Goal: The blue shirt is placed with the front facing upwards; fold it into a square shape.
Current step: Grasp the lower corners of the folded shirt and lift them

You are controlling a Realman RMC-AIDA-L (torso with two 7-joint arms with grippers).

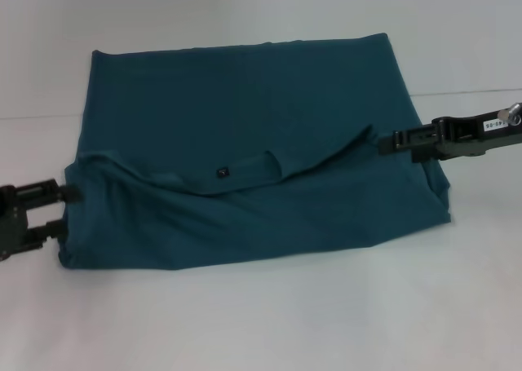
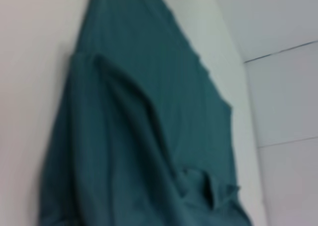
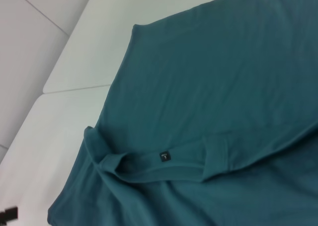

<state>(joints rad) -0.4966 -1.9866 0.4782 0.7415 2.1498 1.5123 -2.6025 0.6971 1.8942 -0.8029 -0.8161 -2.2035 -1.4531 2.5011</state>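
Observation:
The blue shirt (image 1: 245, 118) lies on the white table, plain teal side showing. Its near part is raised and doubled over toward the far hem. The round collar with its small dark label (image 1: 220, 172) sags in the middle of the raised edge. My left gripper (image 1: 67, 208) is open at the shirt's left end, above the table, its fingertips by the cloth. My right gripper (image 1: 382, 141) is open at the right end of the same edge, a little higher. The left wrist view shows draped shirt (image 2: 139, 136) and white table. In the right wrist view, collar and label (image 3: 164, 156) lie on the shirt (image 3: 223, 87).
The white table (image 1: 261, 322) stretches in front of the shirt and to both sides. A seam line (image 1: 473, 92) crosses the surface behind the right arm. Nothing else lies on the table.

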